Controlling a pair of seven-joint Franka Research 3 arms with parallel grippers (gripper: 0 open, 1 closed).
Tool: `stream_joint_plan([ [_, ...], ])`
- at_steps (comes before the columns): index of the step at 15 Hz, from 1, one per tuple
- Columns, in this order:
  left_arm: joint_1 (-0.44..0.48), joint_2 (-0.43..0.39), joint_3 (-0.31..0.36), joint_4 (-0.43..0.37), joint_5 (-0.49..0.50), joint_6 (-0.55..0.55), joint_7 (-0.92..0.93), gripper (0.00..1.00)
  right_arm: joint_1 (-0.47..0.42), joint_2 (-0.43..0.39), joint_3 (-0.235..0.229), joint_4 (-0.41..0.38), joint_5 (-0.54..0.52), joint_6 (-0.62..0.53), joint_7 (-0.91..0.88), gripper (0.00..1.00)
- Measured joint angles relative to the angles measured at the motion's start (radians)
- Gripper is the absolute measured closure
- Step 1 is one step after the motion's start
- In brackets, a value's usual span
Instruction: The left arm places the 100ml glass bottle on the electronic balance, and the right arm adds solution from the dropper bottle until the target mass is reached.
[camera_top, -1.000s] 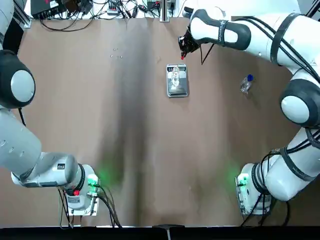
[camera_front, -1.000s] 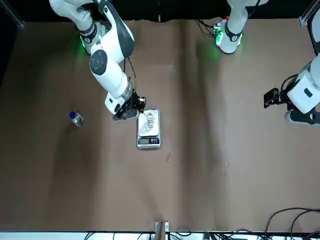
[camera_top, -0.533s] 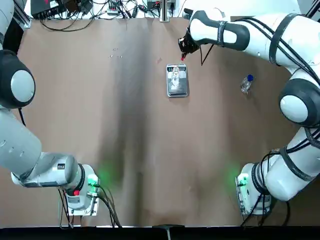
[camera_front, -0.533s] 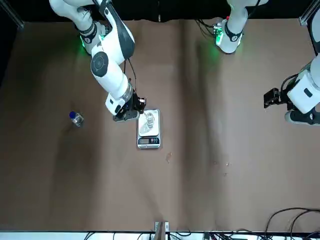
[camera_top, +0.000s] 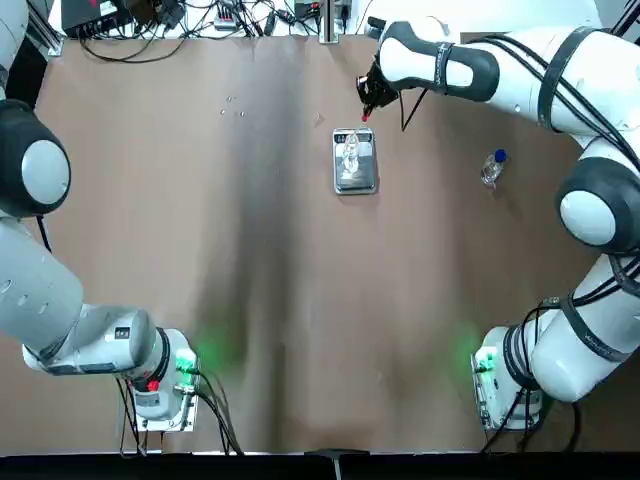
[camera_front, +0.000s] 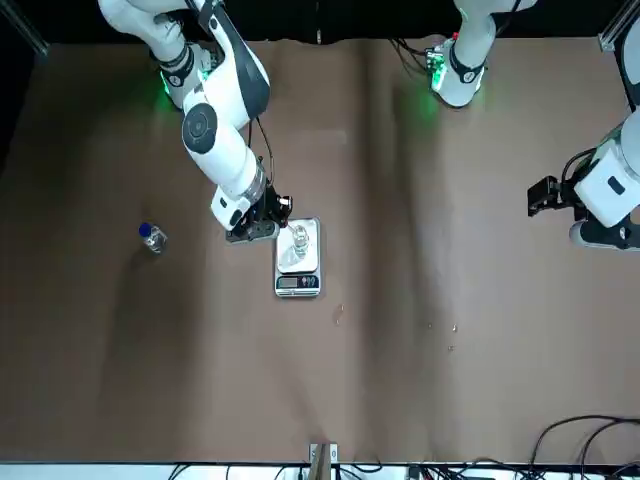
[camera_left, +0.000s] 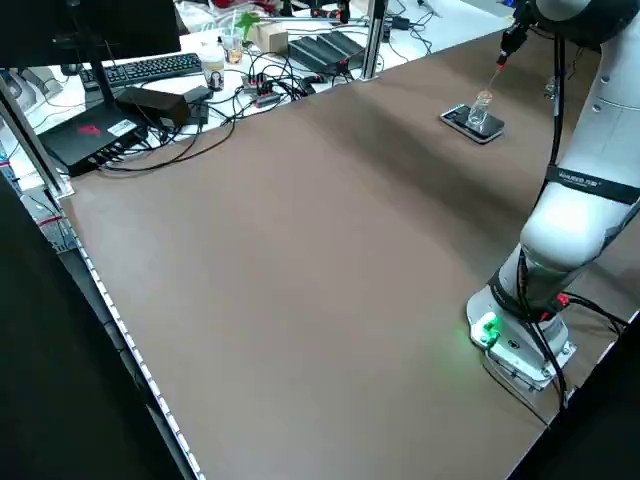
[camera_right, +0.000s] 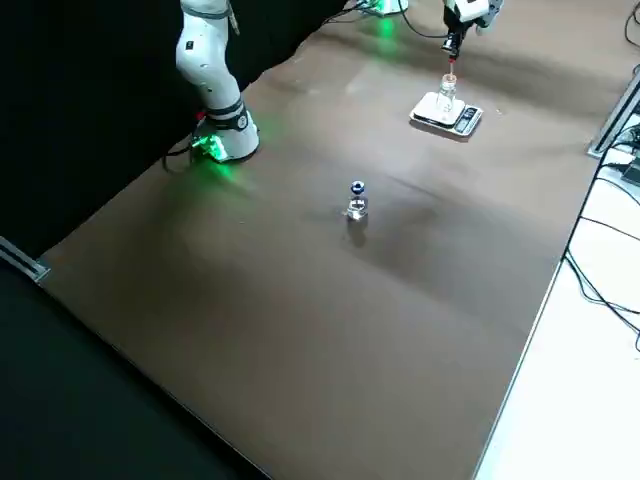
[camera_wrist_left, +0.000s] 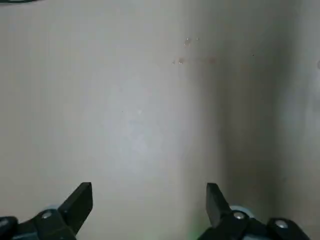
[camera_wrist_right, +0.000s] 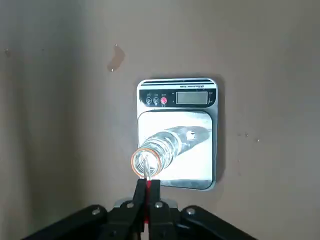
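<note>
- Brown tabletop (camera_top: 300, 300), bearing everything below; electronic balance (camera_wrist_right: 197, 160) as landmark.
- Left gripper (camera_wrist_left: 150, 186): well to the left of the balance, released, fingers wide apart, nothing between them.
- Droplets (camera_top: 237, 106): scattered on the surface, left of the balance.
- 100ml glass bottle (camera_wrist_right: 166, 147): clear, capless, upright on the balance's pan.
- Right gripper (camera_wrist_right: 149, 182): above the balance's far end, clenched on the red bulb of the dropper (camera_wrist_right: 147, 169), glass tip at the glass bottle's mouth.
- Dropper bottle (camera_top: 490, 173): clear body, blue collar (camera_top: 500, 155), standing apart, right of the balance.
</note>
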Motion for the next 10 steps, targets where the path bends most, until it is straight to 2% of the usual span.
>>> stream_joint_plan([
  [10,0.0,-0.001,0.0,0.0,0.0,0.001,-0.009,0.0,0.001,0.0,0.0,0.0,0.0,0.0,0.002,0.96],
])
